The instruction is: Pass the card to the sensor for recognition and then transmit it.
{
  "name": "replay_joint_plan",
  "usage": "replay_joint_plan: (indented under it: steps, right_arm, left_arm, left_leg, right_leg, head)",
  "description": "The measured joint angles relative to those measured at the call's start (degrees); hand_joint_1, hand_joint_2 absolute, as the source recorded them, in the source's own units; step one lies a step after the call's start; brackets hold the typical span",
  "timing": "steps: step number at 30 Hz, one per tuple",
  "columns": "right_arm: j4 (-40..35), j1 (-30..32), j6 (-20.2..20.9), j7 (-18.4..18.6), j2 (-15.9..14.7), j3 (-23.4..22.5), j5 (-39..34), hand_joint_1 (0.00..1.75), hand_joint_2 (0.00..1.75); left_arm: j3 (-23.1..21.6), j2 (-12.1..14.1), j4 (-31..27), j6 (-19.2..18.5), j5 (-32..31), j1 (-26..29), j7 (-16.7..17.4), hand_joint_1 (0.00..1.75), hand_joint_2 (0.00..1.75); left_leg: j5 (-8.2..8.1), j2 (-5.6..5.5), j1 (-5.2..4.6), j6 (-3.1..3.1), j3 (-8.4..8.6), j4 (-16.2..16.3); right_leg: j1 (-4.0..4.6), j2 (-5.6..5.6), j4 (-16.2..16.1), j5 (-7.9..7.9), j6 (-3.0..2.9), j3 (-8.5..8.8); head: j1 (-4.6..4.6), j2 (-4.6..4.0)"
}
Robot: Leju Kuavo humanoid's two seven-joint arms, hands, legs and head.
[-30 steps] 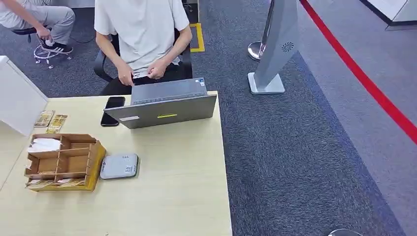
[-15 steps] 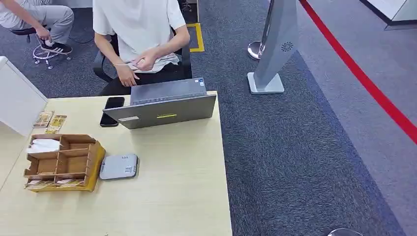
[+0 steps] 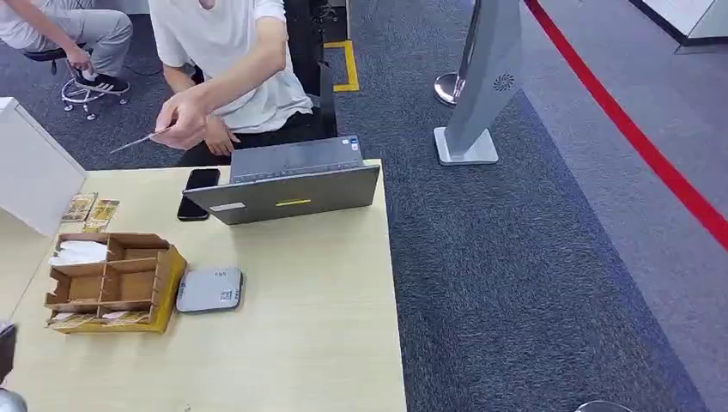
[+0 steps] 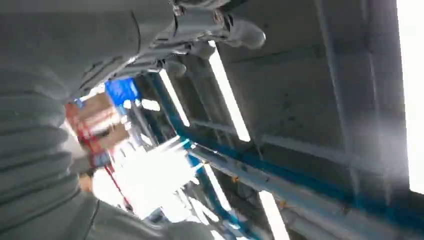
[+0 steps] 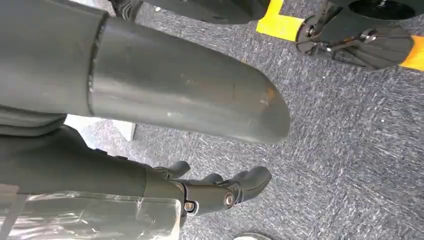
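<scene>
Holding out a card (image 3: 137,139) at 11 o'clock, person's hand (image 3: 182,118) beyond sensor (image 3: 209,290), right hand (image 5: 220,192) empty, fingers apart over carpet, left hand (image 4: 200,30) blurred, state unclear

My right hand (image 5: 200,165) has a thick grey thumb with a rounded, scuffed tip and darker jointed fingers with small silver screws; clear plastic wraps the wrist behind it. My left hand (image 4: 150,45) is grey, with a ribbed cover.

Left hand (image 4: 165,45) blurred; grip unclear.
</scene>
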Motion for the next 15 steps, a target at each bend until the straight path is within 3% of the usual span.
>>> replay_joint_plan:
  steps: [2,3,4,9,15]
  right_arm:
    - [0.02,-0.31,0.02,0.00,0.00,0.00,0.22,0.00,0.00]
    - [0.02,-0.38,0.09,0.04,-0.02,0.00,0.57,0.00,0.00]
    - [0.02,-0.40,0.09,0.04,-0.02,0.00,0.72,0.00,0.00]
    - [0.04,-0.43,0.72,0.09,-0.02,0.00,0.74,0.00,0.00]
    - [0.04,-0.44,0.83,0.09,-0.04,-0.02,0.74,0.00,0.00]
  left_arm:
    - [-0.68,5.01,9.33,-4.11,-9.01,-6.19,12.98,0.00,1.75]
    - [-1.42,8.04,14.89,-5.90,-10.90,-9.65,17.59,0.00,1.75]
    - [-1.96,9.75,19.28,-6.55,-11.72,-12.28,19.66,0.00,1.75]
    - [-5.77,16.32,34.76,-14.69,-14.90,-21.53,26.68,0.00,1.75]
    - [-8.98,18.83,41.64,-17.32,-14.83,-25.30,28.70,0.00,1.75]
  left_leg:
    - [0.12,0.03,0.04,-0.12,0.00,-0.01]
    - [0.21,0.06,0.08,-0.24,-0.04,-0.01]
    - [0.24,0.13,0.10,-0.30,-0.06,-0.01]
    - [0.26,0.43,0.08,-0.27,-0.09,-0.01]
    - [0.23,0.42,0.05,-0.26,-0.18,-0.01]
  right_leg:
    - [0.03,0.08,0.06,0.10,-0.15,-0.12]
    - [0.05,0.11,0.16,0.17,-0.23,-0.09]
    - [0.07,0.21,0.20,0.22,-0.20,-0.15]
    - [0.06,0.56,0.23,0.36,-0.23,-0.26]
    - [0.04,0.58,0.18,0.36,-0.22,-0.34]
  head:
    - [-0.07,0.00]
    - [-0.13,0.00]
    - [-0.22,0.00]
    - [-0.31,0.00]
    - [-0.24,0.00]
